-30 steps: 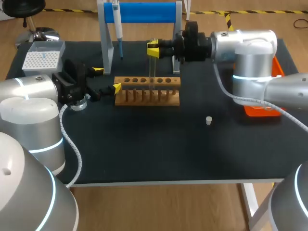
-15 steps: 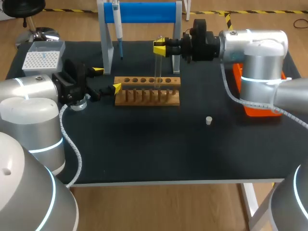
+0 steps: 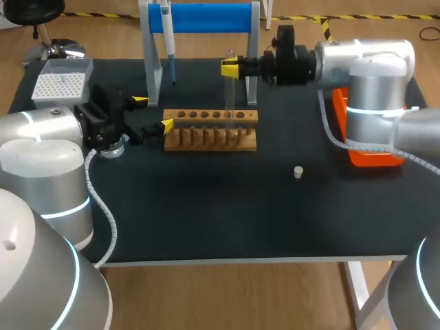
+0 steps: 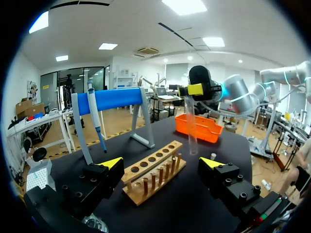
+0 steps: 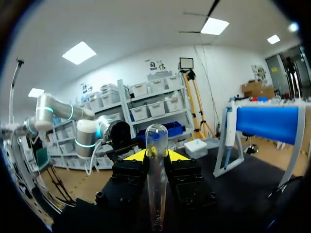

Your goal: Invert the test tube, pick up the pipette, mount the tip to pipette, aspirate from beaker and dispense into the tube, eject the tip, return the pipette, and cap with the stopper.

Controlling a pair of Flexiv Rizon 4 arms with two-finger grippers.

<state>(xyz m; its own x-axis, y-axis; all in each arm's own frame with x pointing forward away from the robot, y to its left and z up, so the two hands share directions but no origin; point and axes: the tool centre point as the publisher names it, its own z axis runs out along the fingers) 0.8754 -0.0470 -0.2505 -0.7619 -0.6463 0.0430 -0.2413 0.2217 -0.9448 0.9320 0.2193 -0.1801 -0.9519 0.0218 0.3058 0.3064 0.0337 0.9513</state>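
Your right claw (image 3: 230, 67) has risen and drawn back to the right, lifting the test tube (image 3: 229, 96) upside down over the wooden rack (image 3: 210, 129). It grips the tube near its upper end. Your left claw (image 3: 153, 113) stands wide and empty beside the rack. I judge the tube light, slippery and fragile: hold it gently while turning it.

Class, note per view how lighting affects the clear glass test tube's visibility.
Head view: the clear glass test tube nearly vanishes against the black table; left wrist view: clearer before the orange plastic tray; right wrist view: highlights glint on its rounded end.
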